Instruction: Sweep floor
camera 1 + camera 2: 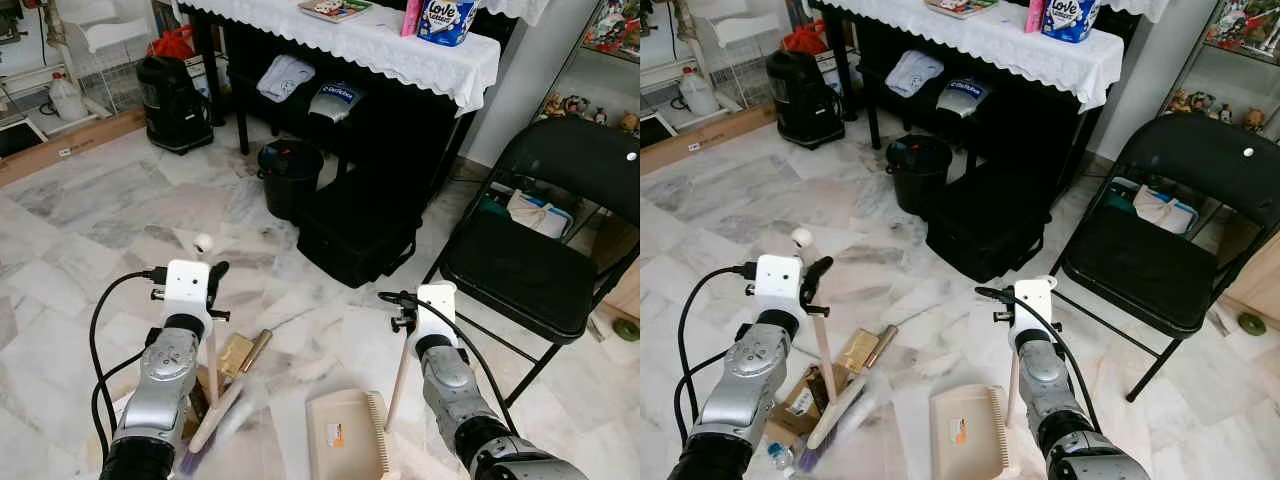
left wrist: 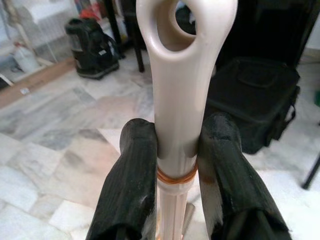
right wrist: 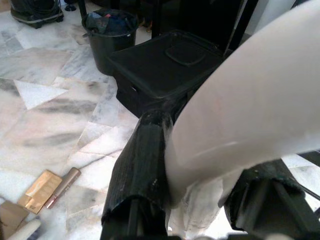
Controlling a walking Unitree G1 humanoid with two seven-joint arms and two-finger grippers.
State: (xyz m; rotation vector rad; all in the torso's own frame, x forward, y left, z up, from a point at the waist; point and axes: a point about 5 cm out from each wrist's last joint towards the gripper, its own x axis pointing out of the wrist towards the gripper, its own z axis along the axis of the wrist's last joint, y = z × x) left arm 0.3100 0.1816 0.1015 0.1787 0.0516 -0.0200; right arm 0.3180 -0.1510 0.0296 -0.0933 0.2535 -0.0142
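Broom (image 1: 212, 400) pinched in the left gripper's (image 2: 176, 150) fingers, dustpan (image 1: 345, 435) handle clamped by the right gripper (image 3: 195, 165); a hard stroke could scatter the cardboard scraps (image 1: 235, 355).

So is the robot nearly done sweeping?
Not yet. Both tools are gripped: the left tool is shut on the beige broom handle, the right tool on the beige dustpan's handle. The dustpan looks empty. A tan cardboard box and bronze tube lie unswept on the marble floor.

Beige dustpan (image 1: 345, 435) and cream broom handle (image 2: 179, 100) on grey-veined white marble floor (image 1: 90, 230), black chair (image 1: 560, 230).
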